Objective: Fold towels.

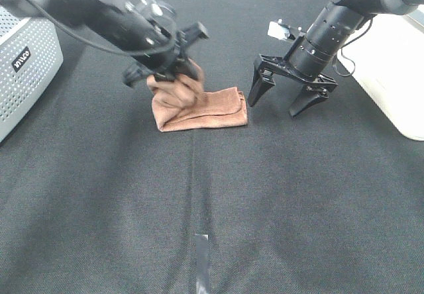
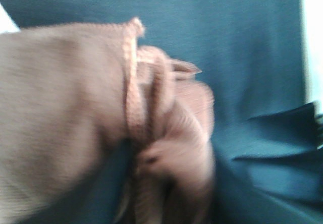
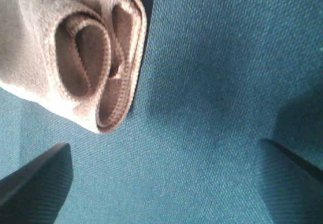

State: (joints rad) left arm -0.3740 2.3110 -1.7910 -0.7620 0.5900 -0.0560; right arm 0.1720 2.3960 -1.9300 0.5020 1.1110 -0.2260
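The reddish-brown towel (image 1: pixel 212 108) lies folded on the black cloth in the middle of the exterior view. Its left end is bunched up and lifted. My left gripper (image 1: pixel 169 77) is shut on that bunched end. In the blurred left wrist view the towel (image 2: pixel 65 98) fills the left side, its hems gathered into a knot; the fingers are hidden. My right gripper (image 1: pixel 275 104) is open and empty, hovering just right of the towel's right edge. In the right wrist view the rolled layers of the towel (image 3: pixel 86 52) sit beyond the spread fingertips (image 3: pixel 35 178).
A grey perforated box (image 1: pixel 26 62) stands at the far left. A white object (image 1: pixel 397 75) lies at the right edge. A short strip of tape (image 1: pixel 202 254) is stuck on the black table cloth (image 1: pixel 298 201) at the front.
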